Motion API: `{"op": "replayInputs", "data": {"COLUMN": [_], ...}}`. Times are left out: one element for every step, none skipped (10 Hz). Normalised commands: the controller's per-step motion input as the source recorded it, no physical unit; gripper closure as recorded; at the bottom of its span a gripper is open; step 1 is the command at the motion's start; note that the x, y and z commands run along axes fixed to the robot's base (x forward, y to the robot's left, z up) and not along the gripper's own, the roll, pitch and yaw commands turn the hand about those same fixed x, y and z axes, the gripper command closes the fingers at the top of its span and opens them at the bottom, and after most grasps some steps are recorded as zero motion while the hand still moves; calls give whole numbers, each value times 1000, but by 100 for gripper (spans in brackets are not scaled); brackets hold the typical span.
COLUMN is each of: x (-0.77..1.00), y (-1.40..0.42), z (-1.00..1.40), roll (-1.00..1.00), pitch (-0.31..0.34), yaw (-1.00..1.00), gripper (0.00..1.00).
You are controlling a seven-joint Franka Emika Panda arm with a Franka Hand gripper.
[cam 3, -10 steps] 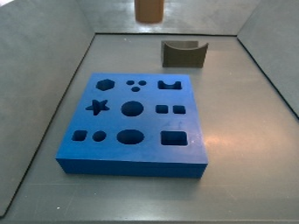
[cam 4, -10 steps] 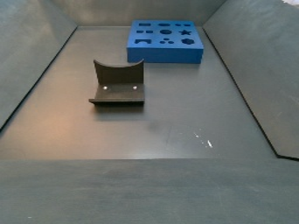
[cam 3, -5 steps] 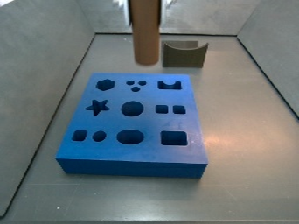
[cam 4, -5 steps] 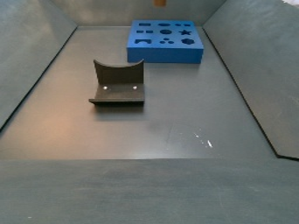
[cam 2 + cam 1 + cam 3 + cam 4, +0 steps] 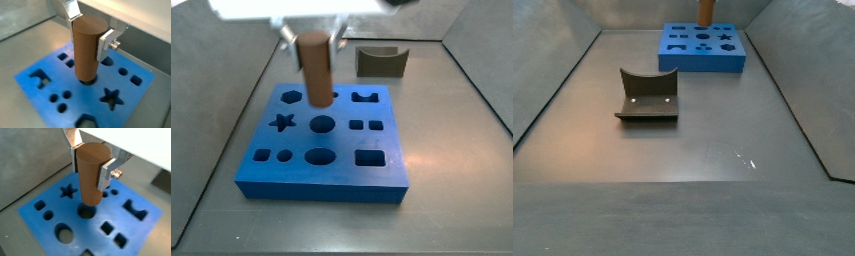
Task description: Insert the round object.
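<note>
hand (image 5: 89, 159) above block (image 5: 342, 158) | round object (image 5: 87, 47) over round hole (image 5: 85, 211)

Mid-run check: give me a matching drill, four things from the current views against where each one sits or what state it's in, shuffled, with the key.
Things
1. round peg
2. gripper
3. blue block
4. fixture

Places or states
A. stands on the floor, apart from the block
B. upright, lower end over the block's central round hole
C. shut on the peg's upper part
D. lies flat on the floor, shaped holes facing up

Pairs: 1-B, 2-C, 3-D, 4-A
</note>
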Motion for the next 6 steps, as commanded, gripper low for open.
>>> {"op": "replayInputs", "data": {"x": [-169, 0, 0, 74, 371, 231], "y": [-217, 0, 0, 0, -11, 0], "z": [-734, -180, -26, -171, -266, -86], "roll": [86, -66, -4, 14, 10, 1], "pitch": [-34, -34, 0, 29, 101, 30], "yaw": [0, 0, 0, -20, -163, -103], "gripper": [100, 100, 100, 100, 100, 100]}}
